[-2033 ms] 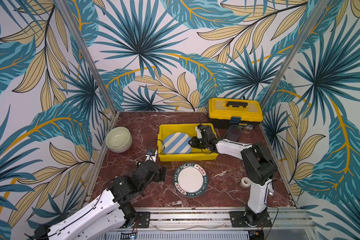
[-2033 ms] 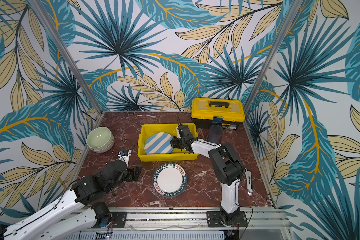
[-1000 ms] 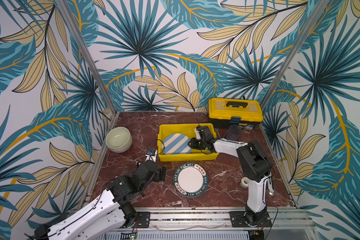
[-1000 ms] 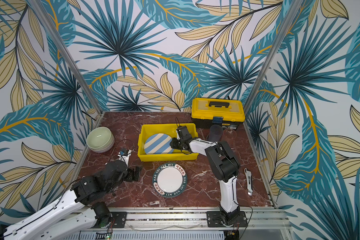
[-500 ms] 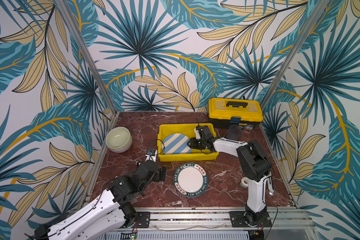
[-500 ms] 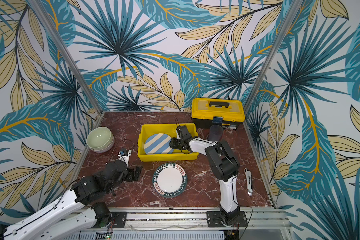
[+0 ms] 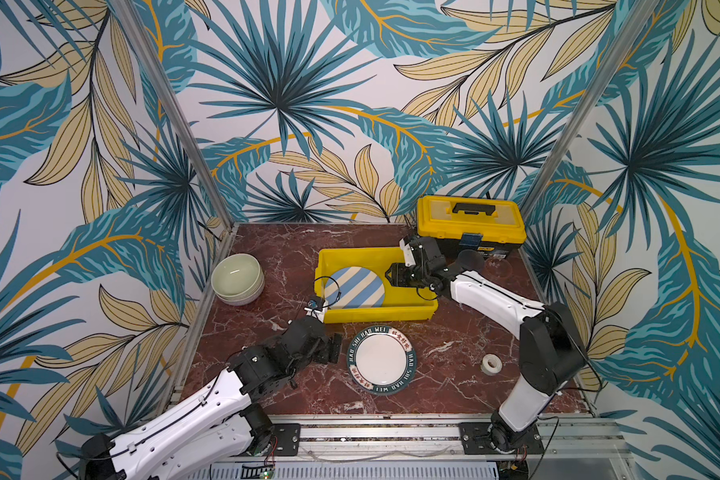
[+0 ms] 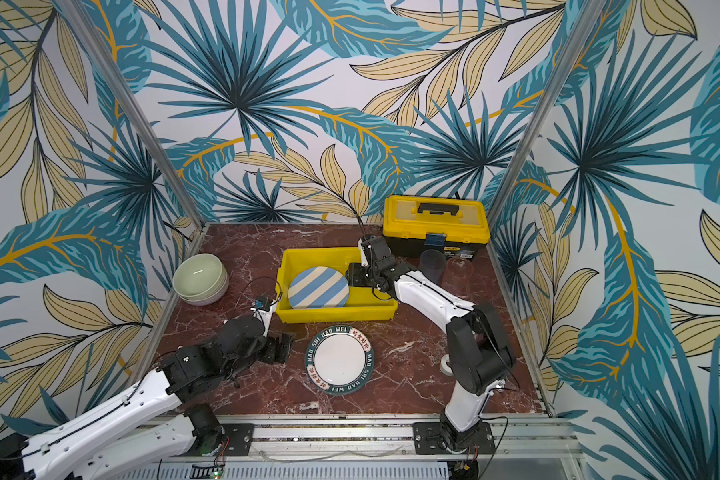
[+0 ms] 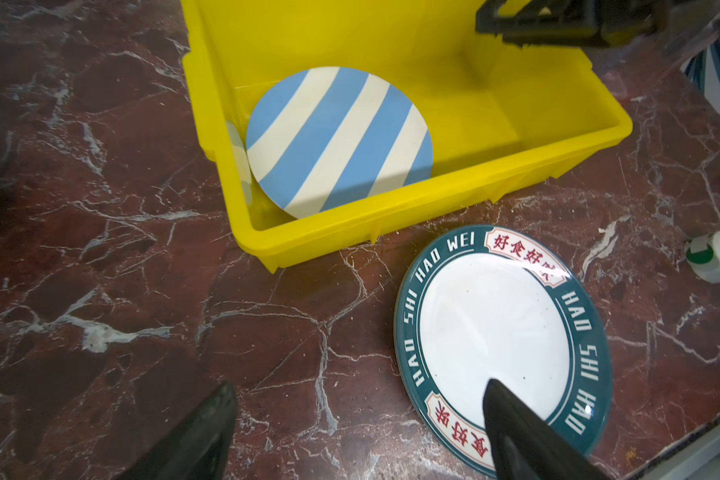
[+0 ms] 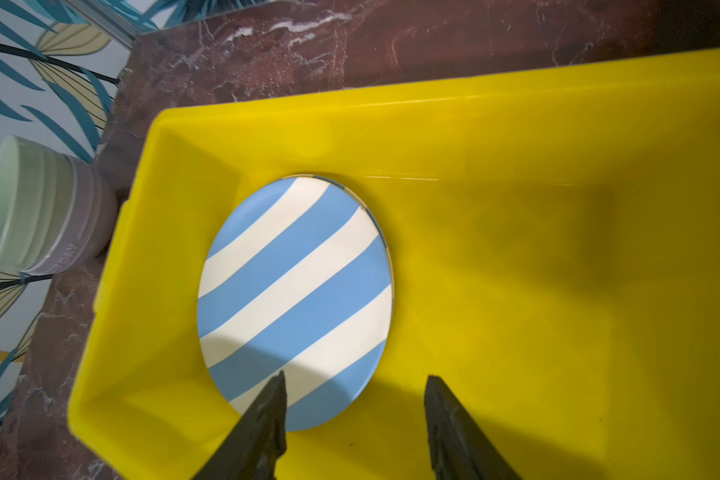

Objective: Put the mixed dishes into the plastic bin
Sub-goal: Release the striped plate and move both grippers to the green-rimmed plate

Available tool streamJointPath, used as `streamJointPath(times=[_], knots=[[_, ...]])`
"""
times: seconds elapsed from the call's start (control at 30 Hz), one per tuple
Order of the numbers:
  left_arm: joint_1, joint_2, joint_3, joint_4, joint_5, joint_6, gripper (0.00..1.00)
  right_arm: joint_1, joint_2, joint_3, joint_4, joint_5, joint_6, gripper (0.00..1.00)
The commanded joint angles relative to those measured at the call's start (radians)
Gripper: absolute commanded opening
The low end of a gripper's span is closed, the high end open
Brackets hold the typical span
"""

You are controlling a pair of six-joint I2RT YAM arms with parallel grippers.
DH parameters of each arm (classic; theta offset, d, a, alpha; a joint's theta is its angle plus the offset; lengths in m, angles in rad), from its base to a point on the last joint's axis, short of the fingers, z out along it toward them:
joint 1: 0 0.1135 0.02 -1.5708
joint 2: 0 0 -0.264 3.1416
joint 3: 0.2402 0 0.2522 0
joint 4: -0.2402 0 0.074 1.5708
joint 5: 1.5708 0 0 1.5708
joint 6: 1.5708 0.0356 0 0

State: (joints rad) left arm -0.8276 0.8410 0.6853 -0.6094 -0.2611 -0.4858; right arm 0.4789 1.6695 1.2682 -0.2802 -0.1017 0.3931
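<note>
Marble surface [image 7: 267, 249]: right pincer [image 10: 356, 382] part-open, empty, above the bin [image 10: 516, 124] with striped plate [image 10: 292, 291] just ahead of it; my left pincer [image 9: 358, 386] wide open, empty, lettered plate [image 9: 495, 324] alongside, so rim grasp next.

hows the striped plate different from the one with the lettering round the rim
Pattern: the striped plate has blue and white bands across its whole face; the lettered plate is plain white inside a dark teal rim with writing. Place: the striped plate is inside the yellow bin; the lettered plate lies on the marble table, in front of the bin. Both are round and face up.
</note>
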Motion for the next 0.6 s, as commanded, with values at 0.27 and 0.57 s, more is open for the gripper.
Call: streamJointPath(times=[0.27,0.57], knots=[[0.004,0.098,0.013,0.056,0.106,-0.09,0.78,0.011,-0.448,-0.279,-0.196,-0.113,-0.044,0.55],[0.003,0.152,-0.046,0.162,0.164,-0.175,0.68,0.017,-0.601,-0.5,-0.236,-0.158,0.011,0.51]])
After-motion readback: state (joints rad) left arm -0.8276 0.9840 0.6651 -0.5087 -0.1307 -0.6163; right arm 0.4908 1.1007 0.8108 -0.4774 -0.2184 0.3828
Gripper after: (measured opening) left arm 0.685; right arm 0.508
